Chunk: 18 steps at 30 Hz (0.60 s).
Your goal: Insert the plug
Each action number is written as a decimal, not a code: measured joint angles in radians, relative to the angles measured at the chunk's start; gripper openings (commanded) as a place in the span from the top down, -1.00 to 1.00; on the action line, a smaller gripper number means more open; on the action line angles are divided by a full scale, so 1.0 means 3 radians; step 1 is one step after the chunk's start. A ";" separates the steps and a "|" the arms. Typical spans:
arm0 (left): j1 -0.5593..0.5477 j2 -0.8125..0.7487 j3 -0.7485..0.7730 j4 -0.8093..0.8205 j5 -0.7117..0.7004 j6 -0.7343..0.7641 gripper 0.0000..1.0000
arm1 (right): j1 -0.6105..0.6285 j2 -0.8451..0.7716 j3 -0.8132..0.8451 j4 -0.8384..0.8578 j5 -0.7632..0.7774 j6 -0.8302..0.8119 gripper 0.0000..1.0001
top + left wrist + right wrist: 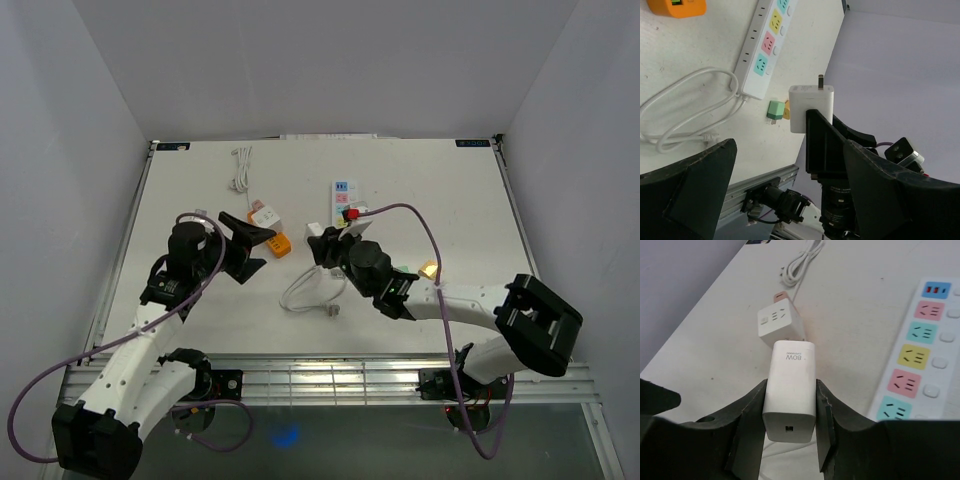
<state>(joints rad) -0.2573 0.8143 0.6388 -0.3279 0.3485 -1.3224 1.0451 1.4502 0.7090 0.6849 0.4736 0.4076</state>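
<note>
Right gripper [790, 407] is clamping the charger [790, 385], a white block marked 80W, with both fingers pressing its long flat sides and the jaws closed only as far as its width. The charger is sitting in the lower centre of the right wrist view, port end toward the camera and prong end pointing away up the frame. The power strip [922, 352] is running along the right edge of that view, just beside the charger and not touching it. Left gripper [256, 246] is hanging wide open at centre left of the top view, holding nothing, apart from the charger. From the left wrist view a single metal prong is showing on top of the block; the other prong is probably hiding behind the casing. The block is looking rigid, light and glossy, so it is likely to slip or twist under a push. Best hold, by my reading, is across the broad faces at mid-body, leaving the prong end clear. A white cube adapter [780, 323] is lying just beyond the charger's far end.
</note>
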 measured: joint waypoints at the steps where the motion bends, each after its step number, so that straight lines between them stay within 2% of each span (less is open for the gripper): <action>1: 0.0000 0.0024 0.0045 -0.0051 0.0000 0.0075 -0.96 | -0.0022 -0.0067 -0.0023 -0.0075 0.0083 -0.0006 0.84; 6: 0.0000 0.0221 0.0361 -0.0186 0.0085 0.0651 -0.96 | -0.0261 -0.0441 -0.0120 -0.0415 0.0270 0.0050 0.84; 13: -0.0025 0.0532 0.0598 -0.0141 0.0439 0.1544 -0.82 | -0.1109 -0.0863 -0.0285 -0.0875 -0.0003 0.0113 0.84; 15: -0.0126 0.0654 0.0599 -0.0148 0.0412 0.1715 -0.81 | -0.1240 -0.0931 -0.0284 -0.1003 -0.0072 0.0074 0.84; 18: -0.0492 0.0868 0.0605 -0.0195 0.0159 0.1912 -0.78 | -0.1403 -0.1002 -0.0282 -0.1153 -0.0174 0.0019 0.84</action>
<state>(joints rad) -0.4049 1.0748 0.8204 -0.3862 0.3962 -0.7486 0.6243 1.1496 0.6243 0.3389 0.4213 0.4133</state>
